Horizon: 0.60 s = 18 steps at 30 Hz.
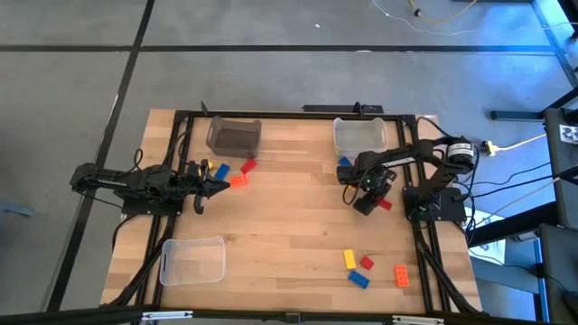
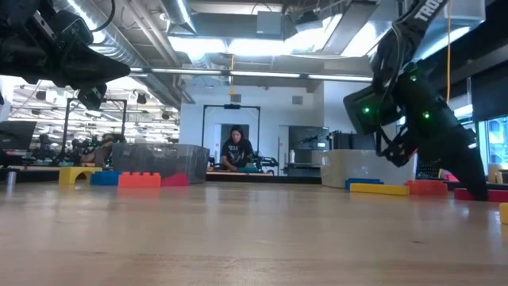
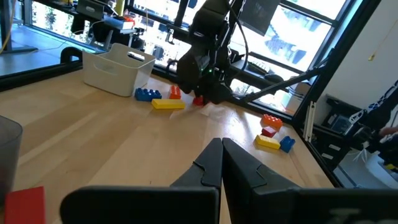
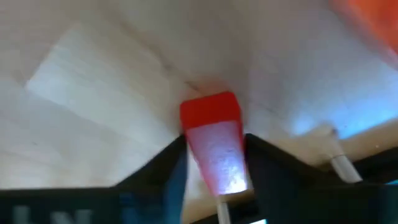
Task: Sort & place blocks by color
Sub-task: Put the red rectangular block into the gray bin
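Note:
My right gripper (image 1: 379, 200) is near the table's right side, shut on a red block (image 1: 386, 205). A blue block (image 1: 344, 162) lies on the wood just beyond it, before a clear bin (image 1: 359, 135). In the left wrist view a yellow block (image 3: 168, 104) and a small orange one (image 3: 175, 92) lie beside that blue block (image 3: 147, 94). My left gripper (image 1: 217, 187) hovers shut at the left, touching nothing. Next to it lie orange (image 1: 239, 181), blue (image 1: 221, 170), yellow (image 1: 204, 167) and red (image 1: 249, 166) blocks. My right gripper (image 4: 211, 140) pinches the red block between its two fingers, one on each long side. The block's free end (image 4: 210, 112) sticks out beyond the fingertips toward the tabletop. The fingers slant downward. Whether the block touches the wood cannot be told.
A second bin (image 1: 233, 135) stands at the far left-centre and a third clear bin (image 1: 192, 260) at the near left. Yellow (image 1: 349, 260), red (image 1: 366, 263), blue (image 1: 359, 279) and orange (image 1: 401, 275) blocks lie near the near right corner. A person sits far behind the table (image 2: 236, 151).

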Each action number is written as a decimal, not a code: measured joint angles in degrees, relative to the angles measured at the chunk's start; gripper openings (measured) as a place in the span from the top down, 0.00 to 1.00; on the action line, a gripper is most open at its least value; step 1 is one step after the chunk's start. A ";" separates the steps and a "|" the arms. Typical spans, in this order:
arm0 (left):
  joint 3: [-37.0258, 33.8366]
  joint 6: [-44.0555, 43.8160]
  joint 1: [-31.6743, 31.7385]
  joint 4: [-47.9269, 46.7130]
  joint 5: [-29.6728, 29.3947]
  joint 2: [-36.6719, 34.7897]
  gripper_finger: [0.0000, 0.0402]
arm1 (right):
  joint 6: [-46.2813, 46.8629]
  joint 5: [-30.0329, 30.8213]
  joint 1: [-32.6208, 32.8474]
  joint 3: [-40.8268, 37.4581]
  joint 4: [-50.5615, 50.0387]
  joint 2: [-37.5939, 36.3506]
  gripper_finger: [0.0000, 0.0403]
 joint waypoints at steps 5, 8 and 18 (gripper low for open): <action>0.00 -0.01 0.01 0.00 0.00 -0.02 1.00 | -3.42 0.50 0.35 -0.29 -0.61 -1.96 0.75; 0.00 0.00 0.01 0.00 0.00 0.00 1.00 | -3.66 0.18 1.78 0.04 -1.67 -7.35 0.75; 0.00 0.00 0.01 0.00 0.00 -0.02 1.00 | 5.61 -2.02 9.73 0.59 31.95 -29.44 0.75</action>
